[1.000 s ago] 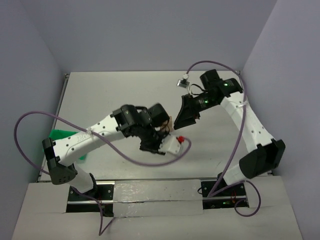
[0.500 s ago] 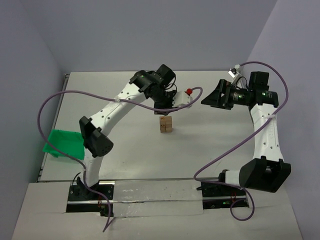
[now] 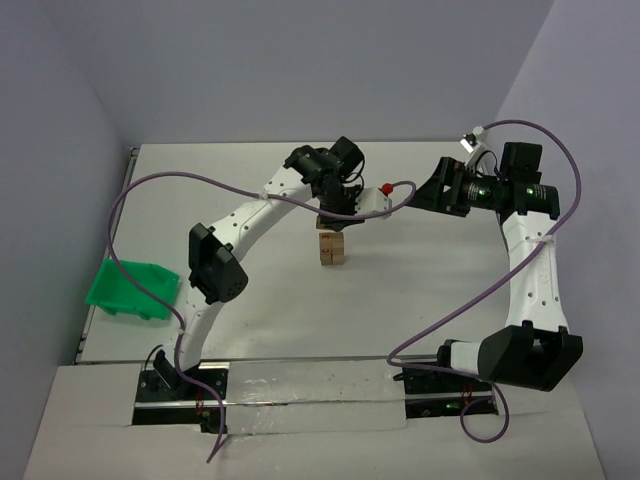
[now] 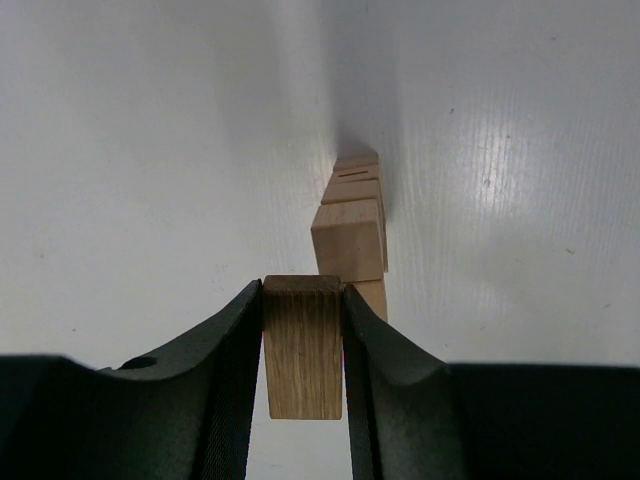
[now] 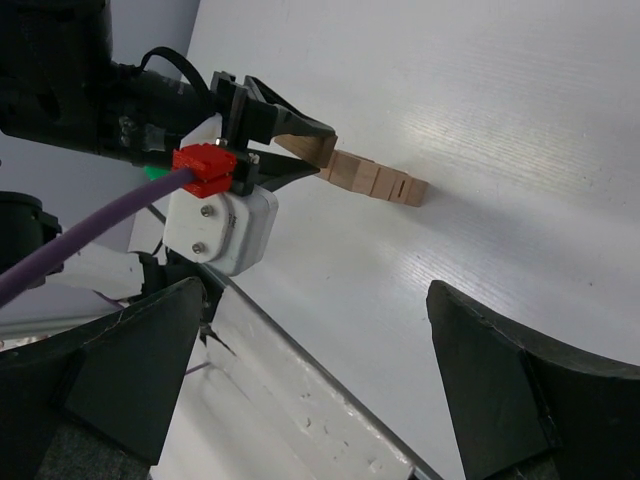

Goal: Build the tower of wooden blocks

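Note:
The tower (image 3: 331, 248) is a short stack of tan wood blocks in the middle of the table. It also shows in the left wrist view (image 4: 350, 235) and in the right wrist view (image 5: 378, 180). My left gripper (image 3: 334, 220) hangs just above the tower's top. In its wrist view the left gripper (image 4: 303, 292) is shut on a wood block (image 4: 303, 350), held a little left of the top cube. My right gripper (image 3: 438, 192) is open and empty, well to the right of the tower. Its fingers (image 5: 110, 370) stand wide apart.
A green plastic tray (image 3: 133, 288) sits at the table's left edge, and it is empty. The left arm's purple cable loops over the left half of the table. The left wrist's white camera housing (image 5: 218, 225) hangs beside the tower.
My left gripper, with the block in it, has moved a good way across the table and closer over the tower. Its elbow has swung right, off the green tray. The right arm has moved away to the right.

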